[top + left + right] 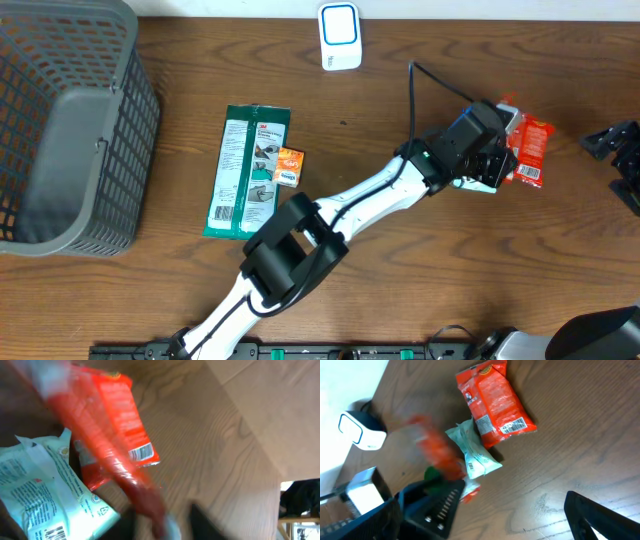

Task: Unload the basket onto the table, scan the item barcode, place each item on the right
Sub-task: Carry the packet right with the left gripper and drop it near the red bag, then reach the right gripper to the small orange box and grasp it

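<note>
Red packet [117, 467], only a blurred streak, hangs at the left end effector [167, 522] over the right side of the counter [400, 90]; I cannot tell whether those fingers pinch it. A grey mesh basket [70, 130] fills the left corner. The right end effector [495, 520] is spread wide around nothing. A green package [245, 170] lies mid-counter. Beneath the streak a second red packet [495, 397], barcode up, touches a pale green packet [472, 452]. A white scanner [340, 37] stands at the far edge. A small orange box [288, 165] rests against the green package's right edge.

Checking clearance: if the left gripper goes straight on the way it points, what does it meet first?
Most likely the blurred red packet, right ahead of the left gripper. Depth is unclear through the blur.
</note>
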Motion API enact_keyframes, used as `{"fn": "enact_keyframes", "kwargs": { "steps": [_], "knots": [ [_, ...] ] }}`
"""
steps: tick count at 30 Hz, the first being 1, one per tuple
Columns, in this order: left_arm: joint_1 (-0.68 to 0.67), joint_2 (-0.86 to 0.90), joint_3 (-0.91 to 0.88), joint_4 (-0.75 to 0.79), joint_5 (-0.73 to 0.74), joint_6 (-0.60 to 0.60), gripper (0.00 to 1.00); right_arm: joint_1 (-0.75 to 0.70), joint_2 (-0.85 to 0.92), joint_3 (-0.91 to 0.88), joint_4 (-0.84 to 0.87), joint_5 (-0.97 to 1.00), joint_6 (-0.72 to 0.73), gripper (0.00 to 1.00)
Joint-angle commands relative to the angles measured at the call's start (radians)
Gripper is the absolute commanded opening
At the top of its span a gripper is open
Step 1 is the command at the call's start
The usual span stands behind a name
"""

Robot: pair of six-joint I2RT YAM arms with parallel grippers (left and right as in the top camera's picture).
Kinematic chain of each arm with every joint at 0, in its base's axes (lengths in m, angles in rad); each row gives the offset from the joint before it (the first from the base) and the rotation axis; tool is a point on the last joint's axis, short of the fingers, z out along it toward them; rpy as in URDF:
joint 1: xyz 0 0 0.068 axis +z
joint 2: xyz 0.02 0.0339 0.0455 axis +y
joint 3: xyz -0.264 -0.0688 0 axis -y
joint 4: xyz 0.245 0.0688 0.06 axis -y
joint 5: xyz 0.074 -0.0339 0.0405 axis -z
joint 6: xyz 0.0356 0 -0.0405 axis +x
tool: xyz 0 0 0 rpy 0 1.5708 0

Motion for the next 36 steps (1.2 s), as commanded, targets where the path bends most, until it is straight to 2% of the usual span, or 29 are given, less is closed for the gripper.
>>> {"fn": "enact_keyframes", "kwargs": {
  "steps": [1,2,3,7,9,14,15,18,19,21,24,27,29,33,36],
  "knots": [
    [0.012,-0.006,0.010,0.026,-0.012,0.005,0.68,-0.002,-0.006,0.011,0.002,0.010,-0.019,0.99],
    [0.014,-0.008,0.010,0.039,-0.012,0.003,0.74,-0.002,-0.006,0.011,0.002,0.010,-0.019,0.99],
    [0.015,-0.012,0.011,0.043,-0.011,0.003,0.75,-0.003,-0.006,0.011,0.002,0.010,-0.019,0.99],
    [0.021,-0.075,0.012,0.021,-0.004,-0.001,0.75,-0.003,-0.006,0.011,0.010,0.009,-0.019,0.99],
    [0.035,-0.134,0.012,-0.035,-0.005,0.000,0.71,-0.003,-0.006,0.011,0.010,0.009,-0.019,0.99],
    [0.130,-0.329,0.012,-0.324,-0.005,0.009,0.66,0.010,-0.006,0.011,-0.014,-0.085,-0.063,0.96],
    [0.172,-0.392,0.012,-0.415,-0.005,0.043,0.65,0.032,-0.007,0.011,-0.018,-0.137,-0.111,0.92],
    [0.260,-0.507,0.012,-0.595,-0.045,0.120,0.66,0.103,-0.007,0.011,-0.025,-0.175,-0.144,0.88],
    [0.323,-0.574,0.011,-0.729,-0.133,0.147,0.66,0.181,-0.006,0.011,-0.032,-0.171,-0.169,0.88],
    [0.393,-0.637,0.011,-0.878,-0.225,0.167,0.69,0.304,-0.006,0.011,-0.026,-0.161,-0.180,0.90],
    [0.470,-0.687,0.011,-1.035,-0.354,0.184,0.74,0.477,-0.006,0.011,0.003,-0.131,-0.179,0.93],
    [0.563,-0.712,0.011,-1.215,-0.541,0.184,0.74,0.713,0.000,0.011,0.073,-0.021,-0.098,0.94],
    [0.604,-0.707,0.009,-1.273,-0.593,0.174,0.74,0.856,0.012,0.011,0.124,0.085,-0.013,0.94],
    [0.683,-0.694,-0.035,-1.308,-0.597,0.172,0.71,1.077,0.050,0.011,0.195,0.278,0.136,0.95],
    [0.731,-0.686,-0.099,-1.285,-0.595,0.172,0.55,1.219,0.114,0.011,0.253,0.349,0.221,0.96]
  ]
}}
